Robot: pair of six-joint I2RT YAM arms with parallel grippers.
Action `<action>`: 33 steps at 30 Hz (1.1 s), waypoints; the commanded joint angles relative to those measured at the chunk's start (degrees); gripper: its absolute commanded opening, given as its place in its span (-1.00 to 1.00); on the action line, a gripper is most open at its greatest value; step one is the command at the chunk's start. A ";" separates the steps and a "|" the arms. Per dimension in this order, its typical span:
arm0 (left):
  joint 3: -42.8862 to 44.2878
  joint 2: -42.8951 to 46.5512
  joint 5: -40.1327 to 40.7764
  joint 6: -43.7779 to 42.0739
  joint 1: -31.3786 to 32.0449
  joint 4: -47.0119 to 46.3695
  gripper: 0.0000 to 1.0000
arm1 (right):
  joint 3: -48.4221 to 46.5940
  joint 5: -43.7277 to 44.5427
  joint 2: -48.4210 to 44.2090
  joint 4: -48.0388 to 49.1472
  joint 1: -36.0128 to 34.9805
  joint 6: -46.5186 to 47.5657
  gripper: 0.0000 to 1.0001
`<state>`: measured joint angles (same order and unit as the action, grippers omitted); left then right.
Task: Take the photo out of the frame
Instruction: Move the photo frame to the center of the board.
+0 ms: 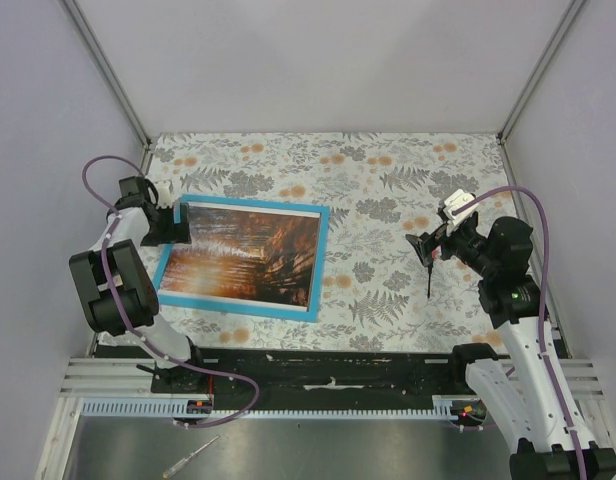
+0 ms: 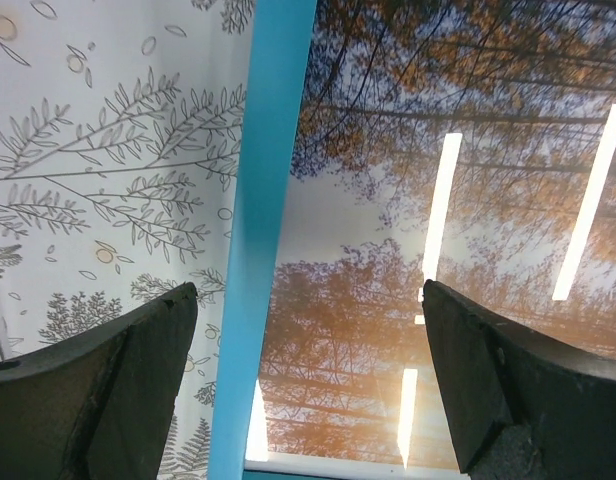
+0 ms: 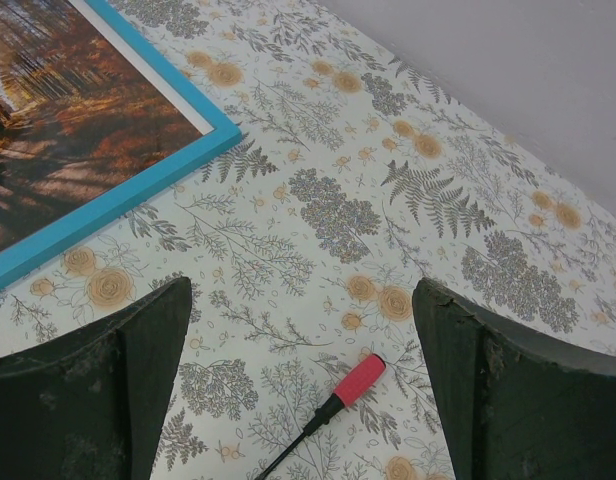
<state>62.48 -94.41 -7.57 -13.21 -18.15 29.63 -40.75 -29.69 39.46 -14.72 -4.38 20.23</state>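
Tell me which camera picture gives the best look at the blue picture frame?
The top external view: the frame lies there nearly whole, all four blue sides traceable, only part of its left side hidden under the left gripper. The left wrist view shows just one blue side close up; the right wrist view catches a single corner.

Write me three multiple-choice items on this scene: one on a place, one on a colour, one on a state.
1. Where on the table does the frame lie? A left side; B right side; C far middle.
2. What colour is the frame? A red; B blue; C black.
3. The left gripper is: A open; B shut on the frame; C shut, empty.
Answers: 1 A, it lies left of centre; 2 B, its border is bright blue; 3 A, its jaws stand wide apart astride the frame's edge.
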 commanded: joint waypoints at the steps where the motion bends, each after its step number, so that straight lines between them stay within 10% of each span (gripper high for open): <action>1: -0.86 -1.65 -3.06 -3.04 -0.83 1.04 0.99 | -0.64 -0.45 -0.44 1.10 0.08 0.60 0.96; 33: -0.16 -1.39 -22.39 0.02 10.41 8.96 0.99 | -0.38 -6.68 0.09 -0.83 0.08 2.36 0.94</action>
<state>59.94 -96.77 -23.79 -15.53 -11.68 36.69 -40.75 -31.68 39.92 -15.27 -4.36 21.10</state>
